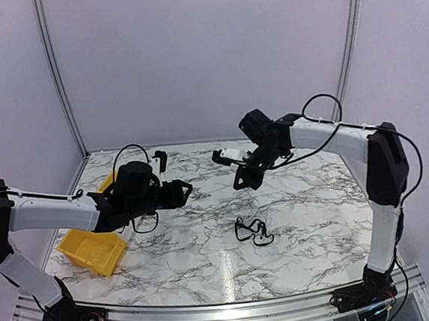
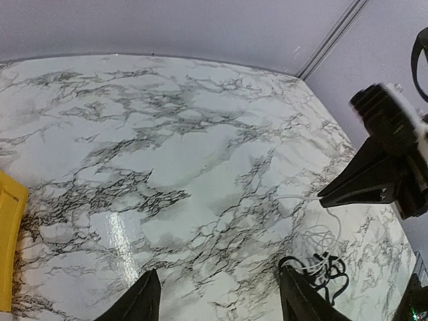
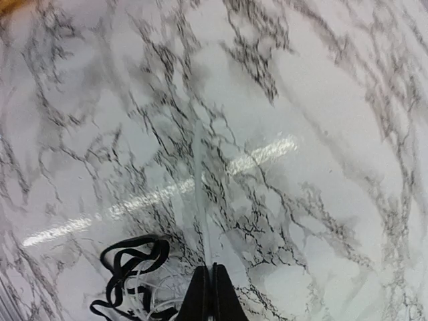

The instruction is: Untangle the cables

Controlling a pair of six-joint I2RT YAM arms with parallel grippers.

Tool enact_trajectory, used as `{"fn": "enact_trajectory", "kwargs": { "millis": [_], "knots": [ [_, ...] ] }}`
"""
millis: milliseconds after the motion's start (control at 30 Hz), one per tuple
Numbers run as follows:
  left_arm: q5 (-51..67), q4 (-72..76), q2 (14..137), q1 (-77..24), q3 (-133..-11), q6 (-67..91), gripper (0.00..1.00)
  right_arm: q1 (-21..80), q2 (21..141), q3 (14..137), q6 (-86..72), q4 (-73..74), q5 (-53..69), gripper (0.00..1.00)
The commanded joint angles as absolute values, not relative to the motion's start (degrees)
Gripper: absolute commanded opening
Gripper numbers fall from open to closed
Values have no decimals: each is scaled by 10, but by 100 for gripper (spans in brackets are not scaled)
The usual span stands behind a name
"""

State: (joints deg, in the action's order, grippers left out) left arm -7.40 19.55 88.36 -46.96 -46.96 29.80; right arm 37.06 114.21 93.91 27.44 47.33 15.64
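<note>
The cables lie as a small clump of black loops mixed with thin white wire on the marble table, right of centre. In the left wrist view the cables sit just right of my right-hand fingertip. My left gripper hovers open over bare marble to the clump's left, holding nothing. My right gripper hangs above and behind the clump, jaws pressed together. A thin white strand runs out from its tips, and more white wire trails down to the cables.
A yellow bin stands at the table's left edge, under my left arm. The marble table is enclosed by pale walls at the back and sides. Thick black cables loop off both arms.
</note>
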Motion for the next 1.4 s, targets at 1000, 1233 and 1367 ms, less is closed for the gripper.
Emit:
{"fn": "enact_trajectory", "kwargs": {
  "millis": [1000, 1233, 1367],
  "knots": [
    [-87, 669, 1035, -523, -520, 556, 24, 390, 1066, 962, 219, 389, 403, 0],
    [-116, 688, 1027, -520, -489, 558, 0, 390, 1071, 922, 226, 363, 338, 20],
    [-147, 684, 995, -521, -438, 565, 0, 390, 1079, 845, 246, 315, 249, 40]
  ]
}}
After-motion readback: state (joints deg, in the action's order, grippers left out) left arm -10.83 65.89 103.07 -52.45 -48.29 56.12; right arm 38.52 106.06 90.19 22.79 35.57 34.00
